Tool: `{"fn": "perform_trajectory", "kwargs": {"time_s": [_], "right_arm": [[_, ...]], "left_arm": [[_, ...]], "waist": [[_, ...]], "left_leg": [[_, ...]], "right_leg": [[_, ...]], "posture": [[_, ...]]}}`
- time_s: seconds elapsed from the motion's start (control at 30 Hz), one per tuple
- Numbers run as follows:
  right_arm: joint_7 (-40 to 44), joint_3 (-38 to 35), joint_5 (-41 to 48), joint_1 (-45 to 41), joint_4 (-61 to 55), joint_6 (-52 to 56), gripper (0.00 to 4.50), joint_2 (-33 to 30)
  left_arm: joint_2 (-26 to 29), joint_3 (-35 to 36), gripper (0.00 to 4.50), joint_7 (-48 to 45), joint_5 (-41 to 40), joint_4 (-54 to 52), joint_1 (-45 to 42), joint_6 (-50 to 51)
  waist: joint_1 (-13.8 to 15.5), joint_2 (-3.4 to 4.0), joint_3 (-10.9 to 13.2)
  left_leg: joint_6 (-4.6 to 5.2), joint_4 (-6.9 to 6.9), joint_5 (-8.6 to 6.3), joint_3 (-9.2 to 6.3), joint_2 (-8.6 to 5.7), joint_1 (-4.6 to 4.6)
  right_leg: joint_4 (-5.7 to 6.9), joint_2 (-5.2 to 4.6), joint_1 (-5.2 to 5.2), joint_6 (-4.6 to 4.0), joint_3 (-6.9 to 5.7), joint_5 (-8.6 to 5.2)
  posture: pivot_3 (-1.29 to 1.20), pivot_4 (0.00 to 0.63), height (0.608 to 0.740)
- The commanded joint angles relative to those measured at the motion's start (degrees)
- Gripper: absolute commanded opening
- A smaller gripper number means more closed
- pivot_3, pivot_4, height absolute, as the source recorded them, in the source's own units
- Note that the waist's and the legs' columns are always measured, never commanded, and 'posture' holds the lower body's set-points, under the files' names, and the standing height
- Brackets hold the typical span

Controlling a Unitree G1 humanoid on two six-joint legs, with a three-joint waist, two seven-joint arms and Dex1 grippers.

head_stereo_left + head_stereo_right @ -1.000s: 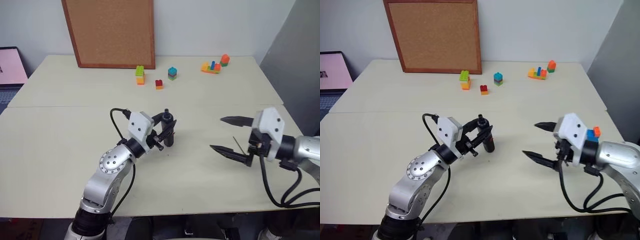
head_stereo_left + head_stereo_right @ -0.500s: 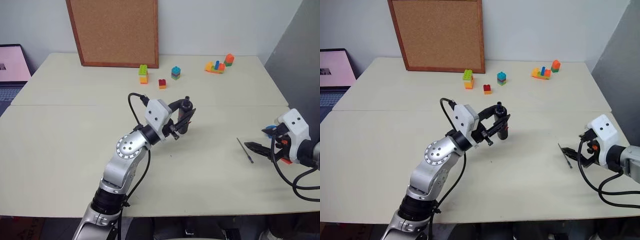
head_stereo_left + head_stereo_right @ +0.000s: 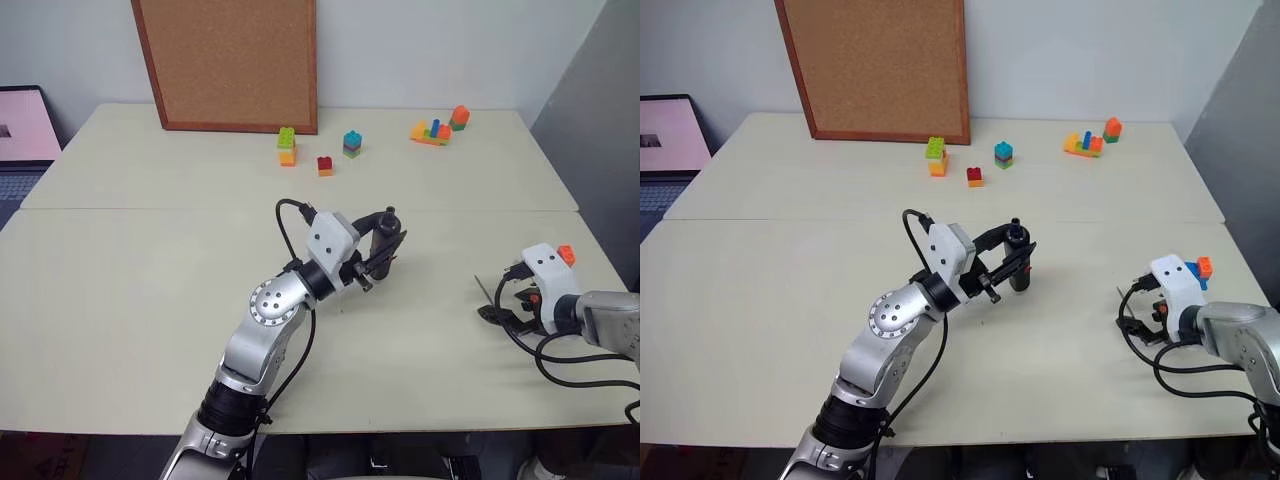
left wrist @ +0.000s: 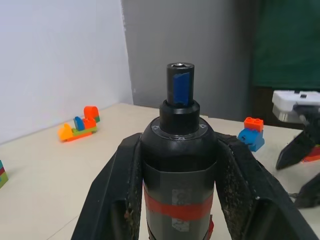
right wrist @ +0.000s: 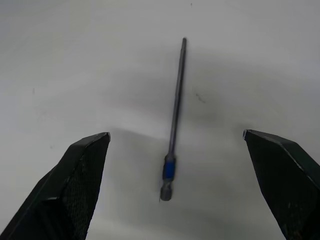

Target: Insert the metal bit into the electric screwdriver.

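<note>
The right gripper has dropped from mid-air to just above the table at its right edge, fingers spread wide either side of the bit, which lies flat and untouched between them. That puts the pick-up within reach; judged from here, the bit is not yet grasped. Meanwhile the left gripper has carried the screwdriver rightward toward the table's middle, clenched round its barrel. The right wrist view reveals the bit's blue band, too fine to make out from the head cameras. The left wrist view shows the screwdriver's empty socket pointing straight up. Toy bricks sit far back by a corkboard.
</note>
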Motion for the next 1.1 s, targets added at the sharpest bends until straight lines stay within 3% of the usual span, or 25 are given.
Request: {"fn": "perform_trajectory", "kwargs": {"time_s": [0.03,0.07,0.17,0.4,0.7,1.1], "right_arm": [[-0.35,0.75,-1.04,-2.72,2.12,1.6,4.5,0.55],[-0.2,1.39,-1.31,-3.27,2.95,1.4,4.5,0.53],[0.47,3.86,-2.31,-4.96,6.23,0.98,3.91,-0.06],[2.22,6.51,-3.03,-7.41,10.14,1.59,2.07,-0.22],[0.8,5.21,-3.61,-10.31,11.44,4.85,0.06,3.62],[-1.39,-2.15,-4.26,-13.88,6.68,9.12,0.0,11.0]], "left_arm": [[-0.34,-0.08,1.65,0.04,0.21,-4.02,0.02,-1.23],[-0.34,0.0,1.65,0.0,0.24,-3.93,-0.05,-1.21],[-0.31,0.11,1.65,0.0,0.42,-3.96,-0.14,-1.09],[-0.09,0.25,1.65,0.15,0.83,-4.13,0.16,-1.03],[0.09,0.06,1.65,0.08,1.74,-4.1,0.58,-2.05],[0.97,1.35,1.65,-1.74,0.93,-2.65,-0.72,-2.22]], "waist": [[-0.02,0.0,0.0],[0.0,0.0,0.0],[0.0,0.01,0.0],[-0.08,0.01,-0.01],[-0.17,0.01,-0.01],[-0.33,0.06,-0.03]], "left_leg": [[0.0,0.0,0.0,-0.02,0.01,0.0],[0.01,0.0,0.0,-0.02,0.01,0.01],[0.01,0.0,0.0,-0.06,0.02,0.0],[0.01,0.03,0.0,-0.02,0.02,0.01],[0.02,0.04,0.01,-0.04,0.05,0.04],[0.02,0.04,0.01,-0.07,0.1,0.05]], "right_leg": [[0.01,0.01,0.0,0.0,-0.02,0.0],[0.03,0.02,0.0,0.0,-0.02,0.0],[0.04,0.04,-0.01,0.0,-0.05,0.0],[0.06,0.04,-0.01,-0.01,0.0,0.0],[0.13,0.06,-0.01,-0.02,-0.01,0.01],[0.2,0.13,-0.05,-0.03,-0.01,0.03]], "posture": [[0.0,0.15,0.74],[0.0,0.15,0.74],[0.0,0.15,0.74],[0.0,0.15,0.74],[0.0,0.15,0.74],[0.0,0.15,0.74]]}}
